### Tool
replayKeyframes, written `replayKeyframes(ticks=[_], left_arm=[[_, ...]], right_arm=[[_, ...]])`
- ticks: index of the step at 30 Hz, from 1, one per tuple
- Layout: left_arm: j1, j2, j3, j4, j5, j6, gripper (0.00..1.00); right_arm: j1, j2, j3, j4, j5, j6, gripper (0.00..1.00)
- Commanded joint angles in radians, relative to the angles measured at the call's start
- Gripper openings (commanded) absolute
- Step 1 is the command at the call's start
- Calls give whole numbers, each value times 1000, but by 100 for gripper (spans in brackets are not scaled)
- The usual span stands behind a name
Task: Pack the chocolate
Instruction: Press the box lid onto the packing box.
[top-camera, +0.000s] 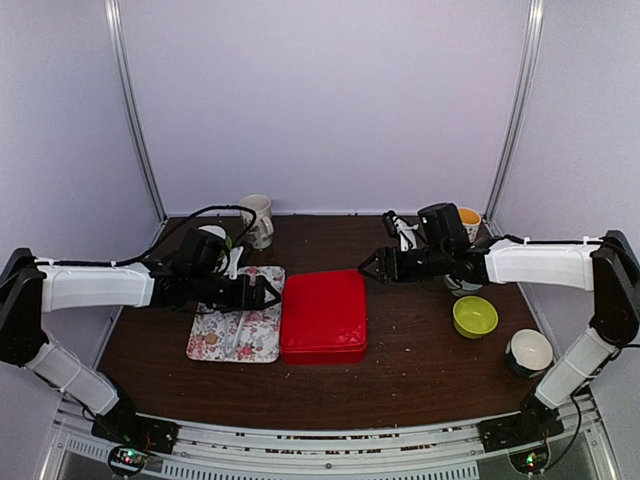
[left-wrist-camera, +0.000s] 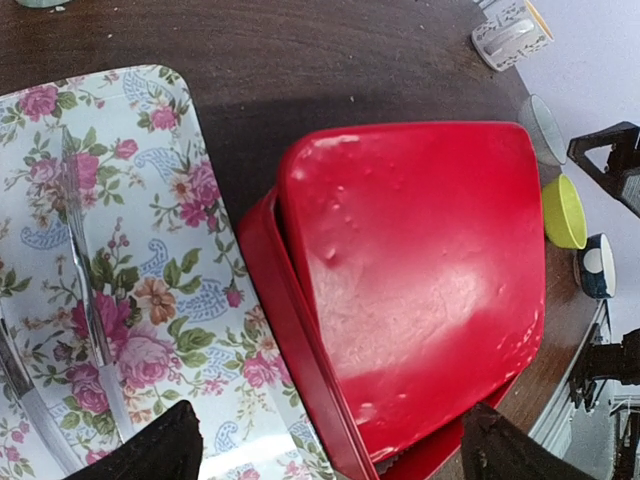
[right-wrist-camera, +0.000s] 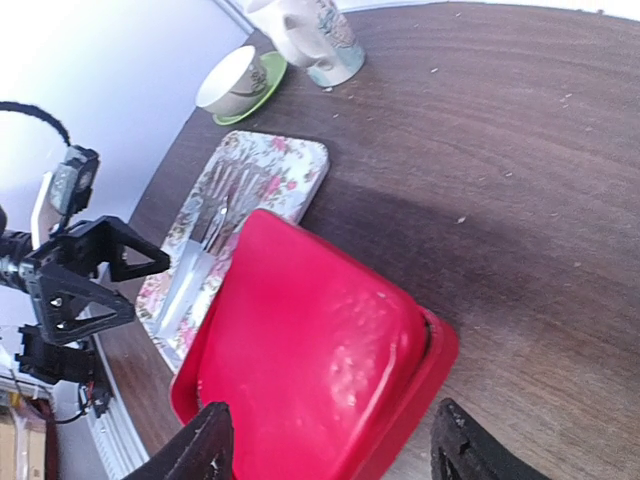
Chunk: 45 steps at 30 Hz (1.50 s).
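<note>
A red box (top-camera: 322, 315) sits mid-table with its red lid (left-wrist-camera: 420, 270) lying on it, slightly askew, a gap showing at one corner (right-wrist-camera: 432, 345). No chocolate shows in any view. My left gripper (top-camera: 268, 293) hovers open over the box's left edge and the floral tray (top-camera: 205, 325), its fingertips (left-wrist-camera: 150, 455) wide apart and holding nothing. My right gripper (top-camera: 368, 265) hangs open just above the box's far right corner, nothing between its fingers (right-wrist-camera: 200, 450). A fork and another piece of cutlery lie on the tray.
A floral mug (top-camera: 258, 218) and a cup on a green saucer (right-wrist-camera: 240, 80) stand at the back left. To the right are a yellow-green bowl (top-camera: 475, 316), a dark bowl (top-camera: 528, 352) and an orange-filled cup (top-camera: 468, 222).
</note>
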Motion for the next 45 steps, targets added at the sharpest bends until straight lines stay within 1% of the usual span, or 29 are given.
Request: replayKeyframes(ticks=[1,3,5,12,16,19,25,30,32,35,37,45], left_arm=[[-6,20,32,56,19,-10,93],[-6,25,35,55,12,-14,93],[-6,34,37,59,11,-18,93],[-8,70,42,87,18,-35,93],[-10,80,53,87,22,-34,93],[-9,87,58,86,27,-36,92],[-9,107,71,88,33,-38,92],[-9,127,86,89,46,-34,92],[-9,133,91,90,49,-34,91],[-10,137,96,90,52,-34,91],[-10,139,97,91,52,-34,91],[-14,163,98,101,70,-43,88]], right_arm=[[-10,55,6,67,-79,32,69],[-20,76,14,66,-79,29,72],[-28,96,22,66,-83,25,72],[-46,179,66,66,-115,38,66],[-59,210,72,104,-164,66,61],[-67,223,71,121,-193,74,54],[-93,254,58,159,-231,102,37],[-102,289,70,188,-263,121,28],[-109,307,76,183,-269,119,28],[-115,309,61,236,-305,144,26],[-114,315,63,239,-318,143,25],[-114,364,98,126,-307,85,24]])
